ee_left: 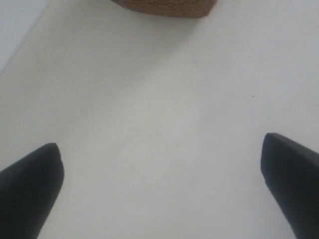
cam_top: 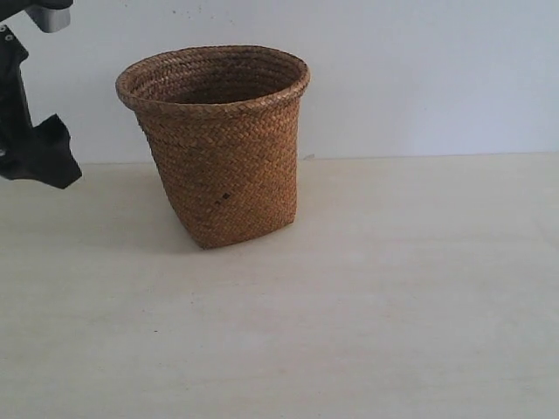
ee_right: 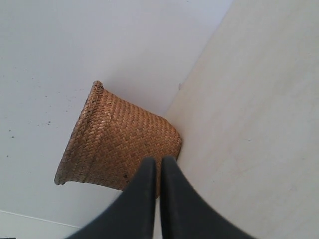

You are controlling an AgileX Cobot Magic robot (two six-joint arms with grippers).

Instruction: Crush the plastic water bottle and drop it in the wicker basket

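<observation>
Worktop (cam_top: 393, 332) first, basket (cam_top: 218, 148) behind; bottle out of sight.
Left tool (ee_left: 160, 144), left of basket, gapes empty; right tool (ee_right: 158, 160) is pinched closed, empty.

level exterior, both wrist views facing wicker basket (cam_top: 218, 148)

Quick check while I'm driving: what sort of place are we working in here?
Probably a bare lab or test bench rather than a home: a plain pale tabletop, a blank white wall behind it, and a basket standing on it.
</observation>
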